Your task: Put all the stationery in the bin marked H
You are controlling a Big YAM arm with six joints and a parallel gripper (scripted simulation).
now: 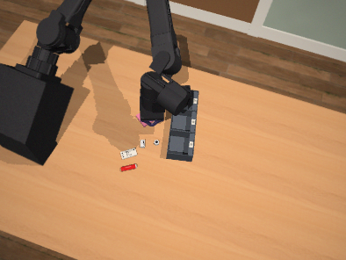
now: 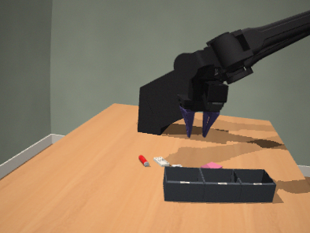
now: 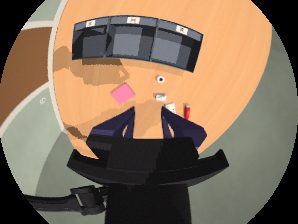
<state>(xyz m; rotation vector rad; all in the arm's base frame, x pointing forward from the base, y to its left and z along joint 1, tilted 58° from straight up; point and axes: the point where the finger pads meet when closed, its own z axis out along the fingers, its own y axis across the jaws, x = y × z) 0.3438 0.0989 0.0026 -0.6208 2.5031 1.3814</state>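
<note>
My gripper [image 2: 197,136] [image 3: 148,109] is open, with a gap between its two purple fingers and nothing between them. It hangs above the table near the pink square pad [image 1: 142,122] [image 2: 212,165] [image 3: 123,93], which lies flat. From above, the arm partly covers the pad. A red stick-like thing [image 1: 128,167] [image 2: 143,160] [image 3: 187,111] lies beside a white dotted block [image 1: 128,153] [image 2: 161,161] [image 3: 170,107]. The middle bin [image 1: 181,122] [image 3: 126,41] has a label that looks like H. No thing shows inside it.
A small white piece [image 1: 142,143] [image 3: 160,97] and a small round white piece with a dark centre [image 1: 156,142] [image 3: 160,79] lie between the white block and the bins. Two more bins [image 3: 94,44] [image 3: 171,48] join the middle one, one at each end; their labels are unclear.
</note>
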